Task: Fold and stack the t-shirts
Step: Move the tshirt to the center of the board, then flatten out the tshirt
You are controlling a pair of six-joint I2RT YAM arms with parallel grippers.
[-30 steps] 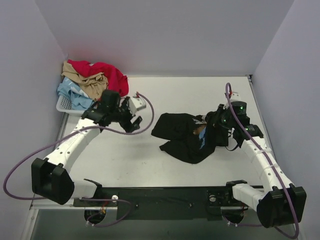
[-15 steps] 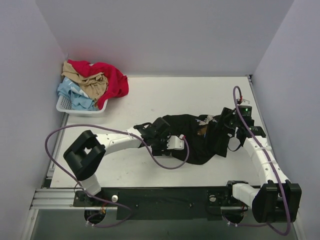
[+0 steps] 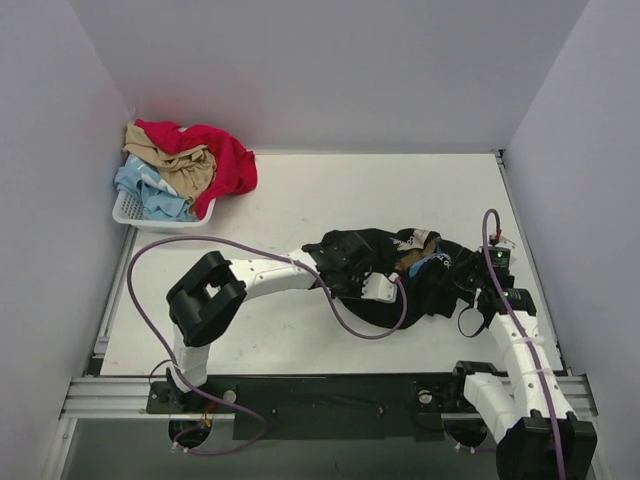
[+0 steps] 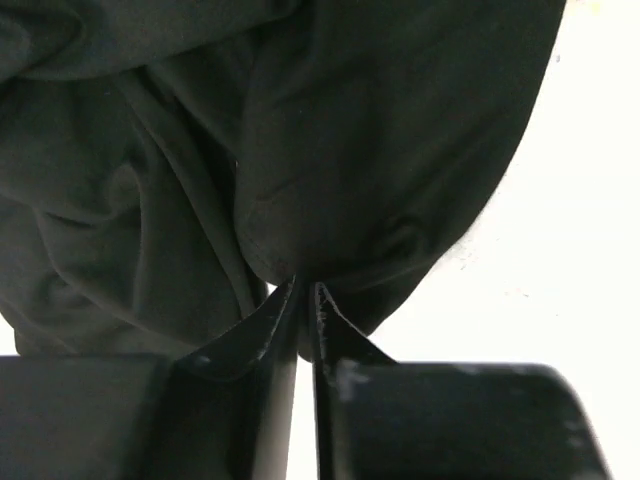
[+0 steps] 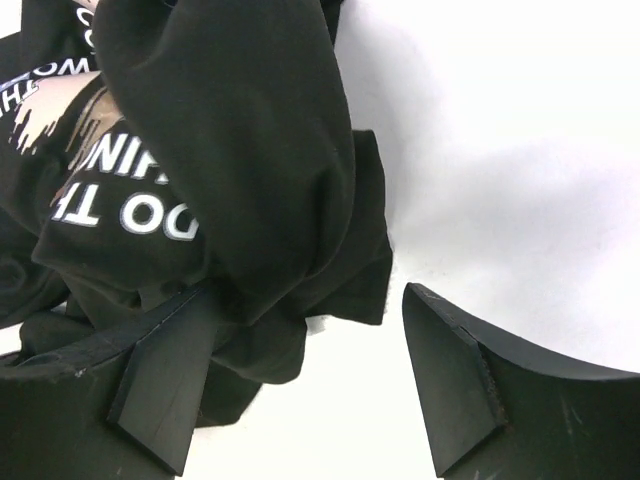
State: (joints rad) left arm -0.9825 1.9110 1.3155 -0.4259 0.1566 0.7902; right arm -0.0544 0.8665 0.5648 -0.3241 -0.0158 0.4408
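Note:
A black t-shirt (image 3: 432, 296) with a white and light-blue print lies crumpled mid-table. My left gripper (image 3: 346, 268) is at its left side, shut on a fold of the black cloth (image 4: 330, 190); the two fingertips (image 4: 305, 290) pinch that fold. My right gripper (image 3: 466, 287) stands open at the shirt's right edge. In the right wrist view its jaws (image 5: 310, 385) are wide apart, the cloth (image 5: 230, 170) resting against the left finger and bare table before the right one. Red (image 3: 218, 150), tan (image 3: 182, 166) and pale blue (image 3: 143, 188) t-shirts are heaped at the far left.
The heap sits in and spills over a white lattice basket (image 3: 128, 212) in the far left corner by the wall. Purple cables loop from both arms over the table. Walls close in the table on three sides.
My left arm swung from beside the basket to the black t-shirt and closed on a fold. My right gripper opened, let go of the shirt and drew back toward the near right.

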